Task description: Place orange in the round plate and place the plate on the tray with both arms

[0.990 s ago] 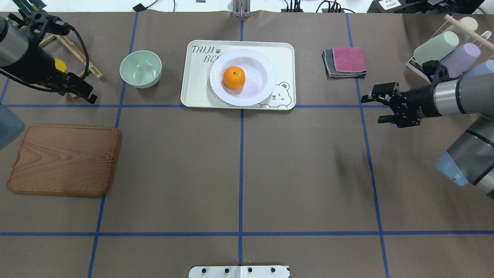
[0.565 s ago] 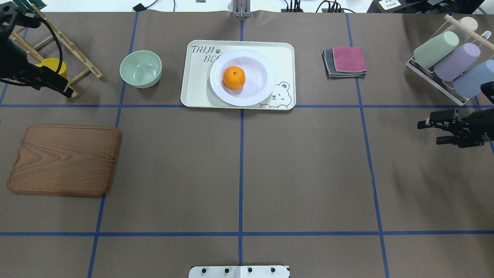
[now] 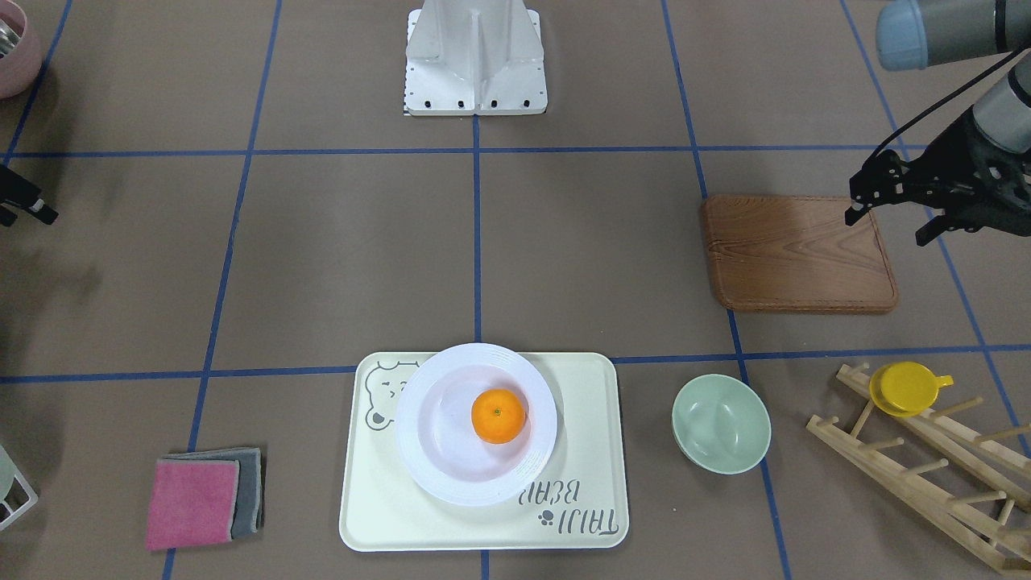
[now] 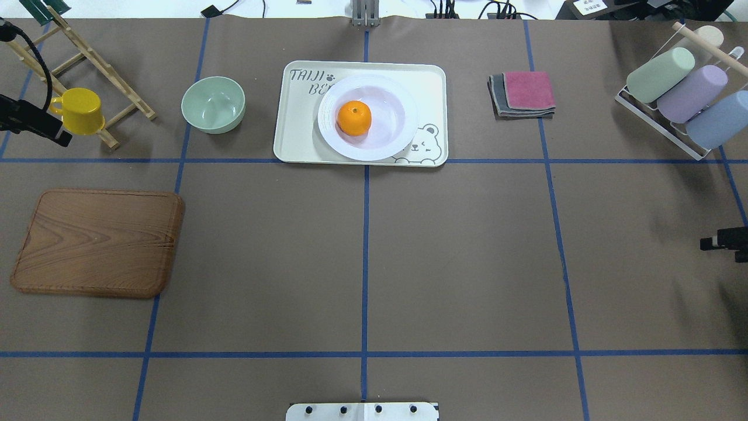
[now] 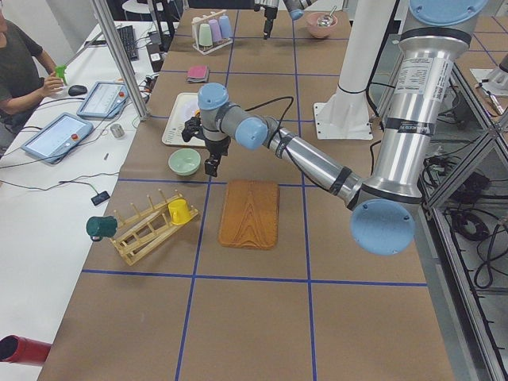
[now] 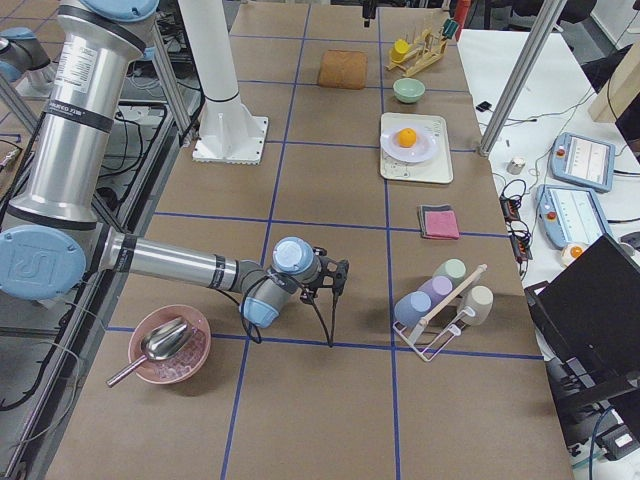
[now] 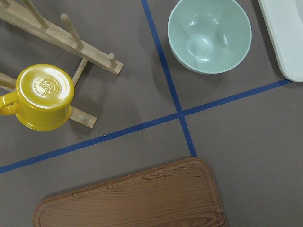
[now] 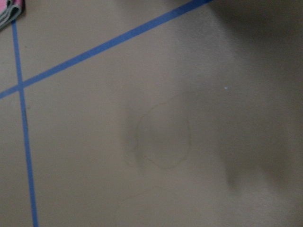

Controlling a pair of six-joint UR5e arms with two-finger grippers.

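Note:
The orange [image 4: 354, 117] lies in the white round plate [image 4: 403, 131], and the plate rests on the cream tray [image 4: 298, 134] at the far middle of the table; the front view shows the same orange [image 3: 498, 416], plate [image 3: 419, 459] and tray [image 3: 588, 419]. My left gripper [image 3: 888, 225] hangs open and empty above the wooden board's outer end, far from the tray. At the table's opposite edge my right gripper [image 4: 724, 248] is only partly in frame, its fingers apart and holding nothing.
A pale green bowl [image 4: 213, 104] stands left of the tray. A yellow cup [image 4: 79, 110] hangs on a wooden rack [image 4: 93, 64]. A wooden board [image 4: 96, 242], folded cloths [image 4: 523, 93] and a rack of pastel cups [image 4: 678, 93] also sit on the table.
Both arms have drawn back outward from the tray, the left toward the left edge, the right toward the right edge and nearer the robot. Orange, plate and tray stayed still.

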